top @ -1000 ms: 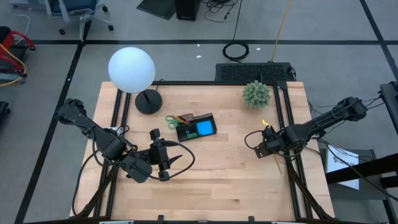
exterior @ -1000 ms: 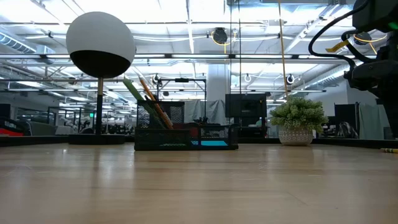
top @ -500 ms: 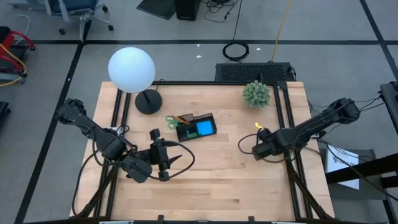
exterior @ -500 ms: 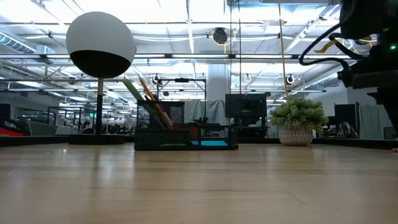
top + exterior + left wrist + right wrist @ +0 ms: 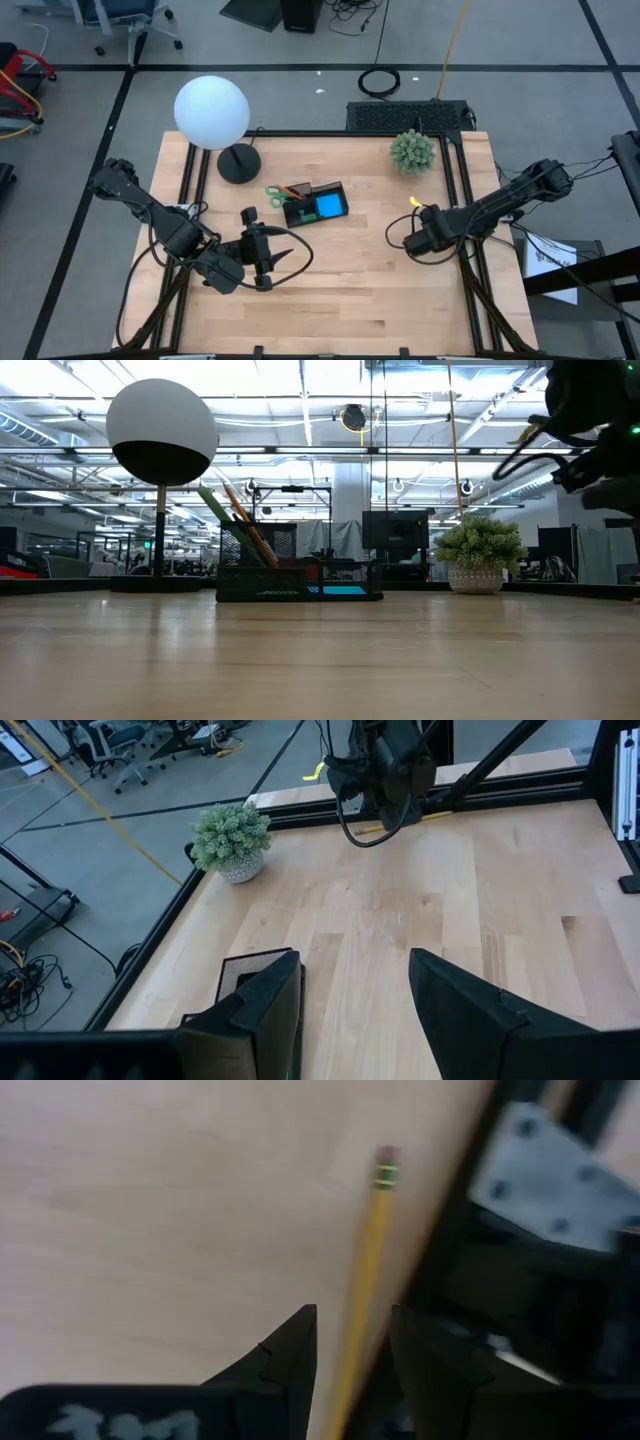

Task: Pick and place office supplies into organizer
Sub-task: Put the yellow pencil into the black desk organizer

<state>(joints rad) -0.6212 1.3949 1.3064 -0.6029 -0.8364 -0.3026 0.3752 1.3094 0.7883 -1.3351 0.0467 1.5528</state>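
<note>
The black organizer (image 5: 300,213) stands mid-table with green-handled scissors (image 5: 275,192), a blue sticky pad (image 5: 328,207) and an orange pencil (image 5: 245,520) in it. A yellow pencil (image 5: 368,1260) lies flat on the wood beside the black rail at the table's right edge. My right gripper (image 5: 352,1350) hovers open above it, pointing steeply down, one finger on each side of the pencil's line and clear of it. My left gripper (image 5: 305,255) waits open near the table's front left, pointing toward the right side.
A lamp with a white globe (image 5: 211,110) and a round black base (image 5: 238,162) stands at the far left. A small green plant (image 5: 412,152) sits at the far right. The black frame rail (image 5: 500,1280) runs close beside the yellow pencil.
My right gripper has tipped from a slant to pointing steeply down and has shifted a little toward the table's left, staying above the right edge. Its finger gap looks the same.
</note>
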